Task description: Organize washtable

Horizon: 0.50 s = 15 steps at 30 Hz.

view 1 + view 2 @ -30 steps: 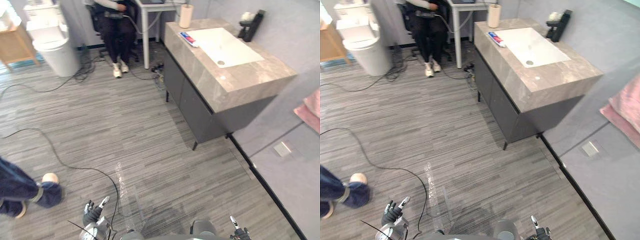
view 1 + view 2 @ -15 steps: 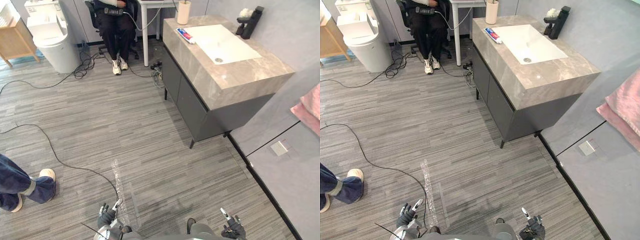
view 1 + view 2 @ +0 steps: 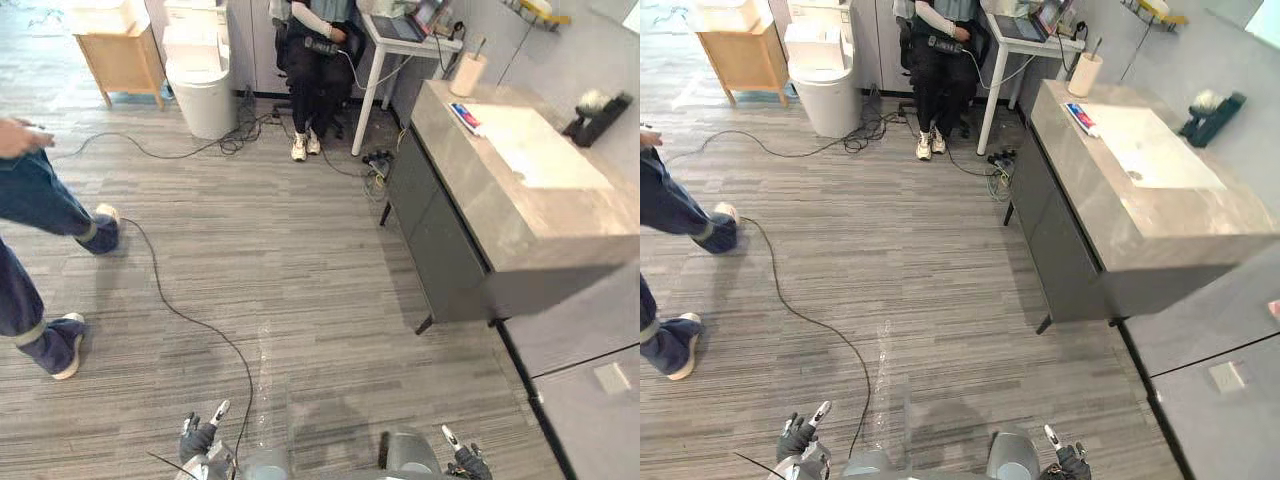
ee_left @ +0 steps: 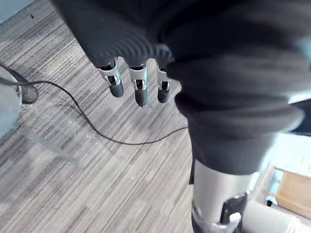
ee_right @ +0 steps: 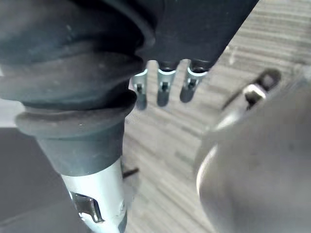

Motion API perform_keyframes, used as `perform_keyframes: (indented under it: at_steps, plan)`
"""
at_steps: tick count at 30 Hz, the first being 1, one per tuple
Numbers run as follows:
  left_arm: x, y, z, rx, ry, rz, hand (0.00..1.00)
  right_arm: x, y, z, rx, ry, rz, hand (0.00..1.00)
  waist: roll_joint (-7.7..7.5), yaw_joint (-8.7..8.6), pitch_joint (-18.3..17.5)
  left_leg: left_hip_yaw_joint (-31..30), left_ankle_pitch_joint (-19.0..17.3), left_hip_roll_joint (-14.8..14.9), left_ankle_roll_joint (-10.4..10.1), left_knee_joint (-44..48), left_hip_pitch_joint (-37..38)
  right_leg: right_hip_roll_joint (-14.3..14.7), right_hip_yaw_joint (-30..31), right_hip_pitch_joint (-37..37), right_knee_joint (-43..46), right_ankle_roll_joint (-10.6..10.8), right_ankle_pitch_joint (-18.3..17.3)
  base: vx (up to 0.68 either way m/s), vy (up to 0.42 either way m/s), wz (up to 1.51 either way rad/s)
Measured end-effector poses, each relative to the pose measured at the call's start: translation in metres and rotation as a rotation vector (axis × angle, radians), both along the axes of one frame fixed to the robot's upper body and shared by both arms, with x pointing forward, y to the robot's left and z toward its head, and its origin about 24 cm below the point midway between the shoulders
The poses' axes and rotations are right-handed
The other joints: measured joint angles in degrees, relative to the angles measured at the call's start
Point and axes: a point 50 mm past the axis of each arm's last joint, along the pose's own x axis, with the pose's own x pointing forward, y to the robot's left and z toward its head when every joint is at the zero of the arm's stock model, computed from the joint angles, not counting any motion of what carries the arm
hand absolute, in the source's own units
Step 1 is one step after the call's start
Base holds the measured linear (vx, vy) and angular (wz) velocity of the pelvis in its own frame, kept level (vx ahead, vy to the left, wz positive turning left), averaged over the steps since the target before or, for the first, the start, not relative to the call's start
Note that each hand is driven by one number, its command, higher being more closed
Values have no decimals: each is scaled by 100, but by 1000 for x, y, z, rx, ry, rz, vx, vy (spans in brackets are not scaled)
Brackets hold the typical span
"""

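Approach step, basically. The washtable was seen well apart to the right, a tube (probably toothpaste) laid by its sink. The left hand and right hand were hung low, fingers relaxed, nothing gripped. Walking closer would be called for next.

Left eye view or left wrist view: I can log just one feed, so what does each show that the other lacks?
Left eye view: the washtable with its sink, cup, tube and black faucet, a seated person, a walking person, a toilet, and the right hand low down. Left wrist view: the left hand close up, fingers straight, holding nothing. Both: the left hand and the grey plank floor.
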Motion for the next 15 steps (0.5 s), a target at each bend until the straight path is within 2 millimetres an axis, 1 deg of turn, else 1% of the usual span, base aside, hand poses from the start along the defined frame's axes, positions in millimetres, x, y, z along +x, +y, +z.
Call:
perform_keyframes:
  at_steps: [1, 2, 3, 4, 5, 7, 8, 9, 10, 11, 12, 13, 14, 15]
  plan:
    - [7, -4, 1, -9, -17, -3, 0, -4, -1, -1, -4, 10, -17, 0, 11, -40, 2, -4, -32, -24, 26, -121, 102, 193, -230, -159, -630, 16, 18, 289, 79, 11]
    - [11, -6, 2, -15, -27, -5, 0, -8, -1, -1, -4, 20, -20, 0, 19, -63, 7, -5, -53, -49, 28, -192, 166, 279, -318, -223, -975, 24, 43, 435, 52, 23]
    - [19, -11, 3, -26, -47, -9, 0, -12, -2, -2, -3, 35, -24, 0, 32, -107, 14, -32, -100, -134, 19, -363, 346, 455, -422, -298, -1729, 29, 166, 397, 21, 22]
    - [22, -13, 4, -32, -56, -10, 0, -16, -3, -3, -6, 45, -29, 0, 42, -124, 21, -32, -131, -170, 9, -441, 456, 529, -434, -314, -2053, -8, 264, 647, -31, 45]
    - [28, -20, 5, -47, -75, -10, 0, -27, -5, -3, -14, 78, -57, 0, 76, -176, 39, -108, -272, -270, -21, -639, 776, 618, -507, -313, -2546, -102, 485, 414, -45, 47]
    - [29, -24, 5, -57, -82, -9, 0, -34, -9, -3, -20, 92, -83, 0, 122, -299, 22, -257, -441, -330, -71, -866, 1152, 601, -643, -346, -2532, -248, 555, 480, -107, 69]
    - [29, -27, 4, -65, -82, -11, 0, -42, -10, -4, -23, 110, -96, 0, 302, -370, -69, -363, -504, -232, -153, -1074, 1354, 606, -658, -474, -2031, -512, 925, 713, -166, 82]
    - [27, -32, 3, -78, -78, -13, 0, -41, -7, -4, -15, 104, -104, 0, 475, -400, -210, -335, -355, -101, -400, -1109, 1411, 613, -796, -637, -1548, -651, 881, 641, -145, 63]
    - [28, -36, 2, -88, -79, -16, 0, -39, -13, -2, -28, 92, -121, 0, 596, -403, -211, -279, -245, -4, -502, -1017, 1391, 631, -880, -665, -1343, -719, 714, 681, -161, 33]
    - [28, -40, 1, -109, -75, -22, 0, -33, -20, 1, -50, 61, -131, 0, 732, -410, -243, -248, 61, 111, -592, -565, 1221, 654, -1011, -597, -1172, -821, 469, 683, -197, 15]
    - [28, -36, 1, -106, -77, -4, 0, -29, -18, 3, -51, 40, -132, 0, 751, -433, -240, -272, 543, 168, -667, 276, 932, 715, -1042, -321, -1254, -895, 302, 829, -245, 8]
    - [27, -34, 2, -105, -78, 7, 0, -28, -18, 4, -53, 34, -131, 0, 748, -442, -241, -307, 900, 188, -756, 845, 738, 768, -1025, -121, -1377, -916, 249, 688, -201, -12]
    - [26, -32, 1, -105, -79, 10, 0, -25, -18, 4, -56, 24, -127, 0, 742, -433, -238, -411, 1338, 182, -1038, 1732, 446, 865, -938, 192, -1631, -962, 201, 651, -160, -39]
    - [26, -31, 2, -111, -86, 17, 0, -20, -18, 5, -61, 8, -122, 0, 733, -416, -241, -386, 1354, 185, -1087, 2829, 84, 1000, -749, 621, -1957, -977, 178, 590, -98, -71]
